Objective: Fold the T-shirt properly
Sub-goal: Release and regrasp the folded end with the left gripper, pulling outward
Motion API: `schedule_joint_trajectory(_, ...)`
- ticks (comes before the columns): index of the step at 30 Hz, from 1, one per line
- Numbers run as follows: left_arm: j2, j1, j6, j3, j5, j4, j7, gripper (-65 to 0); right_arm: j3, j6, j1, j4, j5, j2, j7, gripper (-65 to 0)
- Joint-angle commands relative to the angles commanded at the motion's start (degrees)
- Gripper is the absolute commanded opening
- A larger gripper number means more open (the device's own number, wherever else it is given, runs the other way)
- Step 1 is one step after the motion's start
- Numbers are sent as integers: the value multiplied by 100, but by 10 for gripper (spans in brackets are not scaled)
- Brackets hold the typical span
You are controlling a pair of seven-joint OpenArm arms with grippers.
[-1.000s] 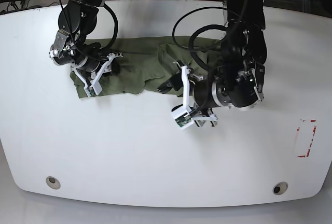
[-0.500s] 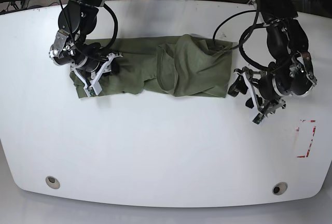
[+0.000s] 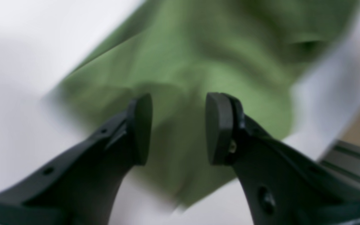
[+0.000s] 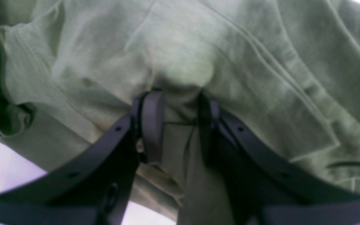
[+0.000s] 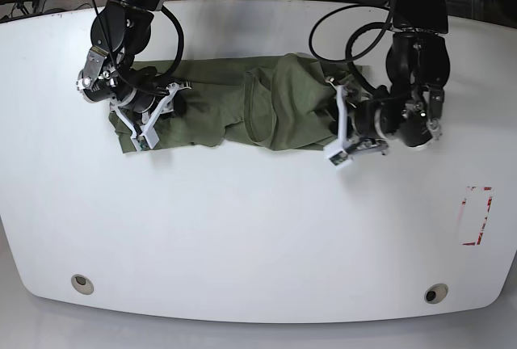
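On the left of the base view we see the right gripper [image 5: 152, 113] pressed down onto the left end of the T-shirt [image 5: 242, 107], which lies stretched in a rumpled band across the far half of the white table [image 5: 242, 236]. The right wrist view brings this up close: the two black fingers [image 4: 150, 125] are closed most of the way, and a bunched ridge of the olive cloth [image 4: 180, 62] is pinched between them, so we read this gripper as clamped on the shirt. That same view shows folds, a hem seam and a sliver of table at its lower left, none of which the base view makes plain.

Moving right, the shirt's middle rises in a thicker fold, and at its right end the left gripper [image 5: 343, 135] hovers above the cloth. The left wrist view settles the opening: its fingers [image 3: 141, 128] stand clearly apart with nothing between them, and the green cloth [image 3: 198, 62] lies blurred beyond them on the white tabletop [image 3: 17, 62]. The tips do not touch the fabric.

At the far right of the table, only the base view shows a red-marked rectangle [image 5: 477, 216].
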Motion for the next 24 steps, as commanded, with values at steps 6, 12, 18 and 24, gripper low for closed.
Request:
schedule_joint_trajectory(6, 79, -246, 0, 1099, -9, 53, 0, -403, 0, 0, 0, 0, -9, -53, 0, -468)
schedule_joint_trajectory(12, 88, -448, 0, 1116, -9, 334, 0, -403, 0, 0, 0, 0, -9, -70, 0, -468)
schedule_joint_trajectory(18, 62, -440, 0, 246, 35, 1011, 0, -403, 0, 0, -26, 0, -9, -70, 0, -468)
schedule_joint_trajectory(24, -158, -431, 0, -563, 176, 1002, 0, -403, 0, 0, 0, 9, -9, -70, 0, -468)
